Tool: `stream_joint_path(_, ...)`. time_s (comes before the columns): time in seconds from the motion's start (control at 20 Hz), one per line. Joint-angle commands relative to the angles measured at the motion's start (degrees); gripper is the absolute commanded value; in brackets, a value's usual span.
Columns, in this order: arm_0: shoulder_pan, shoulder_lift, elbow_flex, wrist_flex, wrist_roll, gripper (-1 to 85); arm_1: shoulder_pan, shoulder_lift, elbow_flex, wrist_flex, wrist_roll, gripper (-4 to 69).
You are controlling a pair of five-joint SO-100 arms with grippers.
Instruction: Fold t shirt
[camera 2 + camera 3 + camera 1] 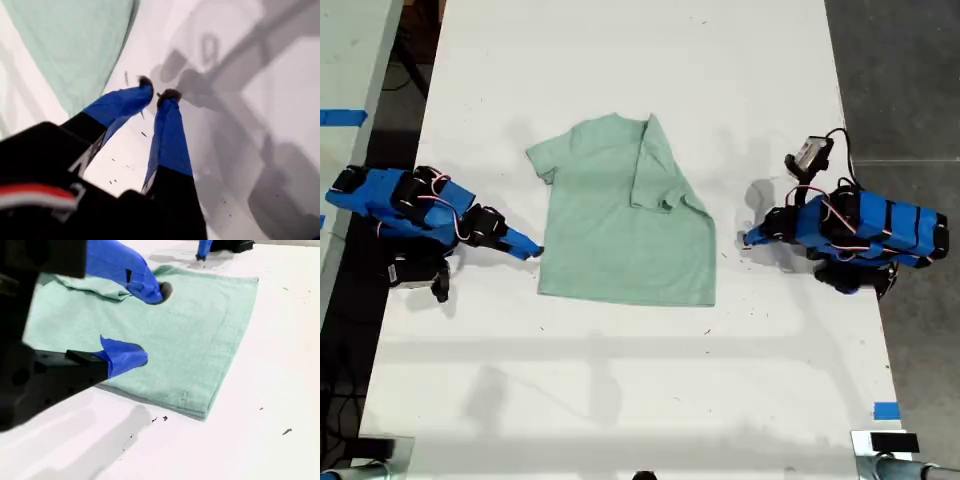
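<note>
A pale green t-shirt (620,215) is lying flat at the middle of a white table (620,400), neck toward the far edge. The sleeve on the exterior view's right is lying folded in over the chest, while the other sleeve is sticking out, so the fold looks partly done.

My second gripper (152,324) is reaching in low from the exterior view's left, jaws apart and empty over the shirt's near corner by the hem, probably placed to pinch that edge for the next fold. Its arm is lying stretched out close to the table.

My first gripper (157,90) is hanging over bare table just beside the shirt on the exterior view's right. Its tips seem almost together, holding nothing, though blur makes the gap uncertain.
</note>
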Motion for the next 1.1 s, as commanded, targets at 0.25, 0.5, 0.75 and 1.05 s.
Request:
stream_joint_path(0.25,0.26,0.35,0.0,0.18,-0.18,16.8,-2.55,0.79,2.46,-1.41,-0.44,7.5)
stream_joint_path(0.5,0.26,0.35,0.0,0.18,-0.18,16.8,-2.64,0.79,2.55,-1.41,-0.44,7.6)
stream_joint_path(0.75,0.26,0.35,0.0,0.18,-0.18,16.8,-2.64,0.79,2.55,-1.41,-0.44,7.6)
stream_joint_path(1.05,0.26,0.35,0.0,0.18,-0.18,16.8,-2.55,0.79,2.55,-1.41,-0.44,7.6)
